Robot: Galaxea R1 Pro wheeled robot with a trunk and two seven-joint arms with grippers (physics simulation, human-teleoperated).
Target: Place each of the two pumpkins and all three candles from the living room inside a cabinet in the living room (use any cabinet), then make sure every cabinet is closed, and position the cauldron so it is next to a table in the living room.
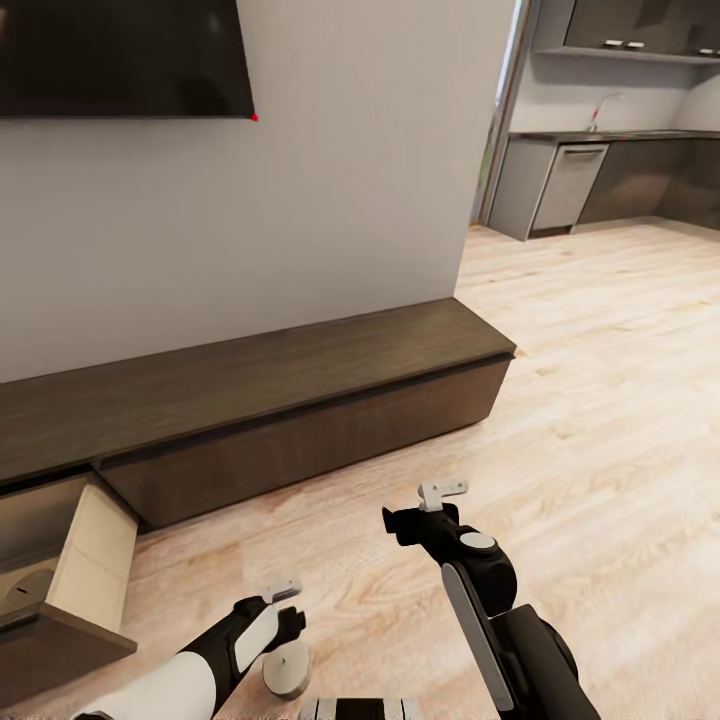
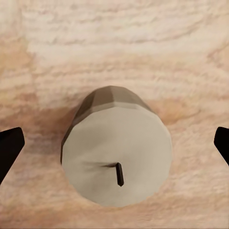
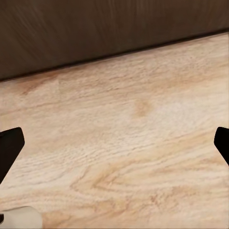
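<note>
Left wrist | end effector point(image 2: 114, 143) apart over stubby candle point(image 2: 117, 155) | grained wood floor point(image 2: 114, 47)

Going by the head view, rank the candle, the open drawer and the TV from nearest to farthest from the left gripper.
1. Candle: on the floor right beside the left gripper, under its open fingers.
2. Open drawer: pulled out of the cabinet, off to the robot's left.
3. TV: high on the wall above the cabinet.

Pale wood flooring point(image 1: 600, 400) is running toward a grey kitchen point(image 1: 610, 170) at the back. A dark screen point(image 1: 120, 55) is hanging on the plain white wall point(image 1: 330, 180).
</note>
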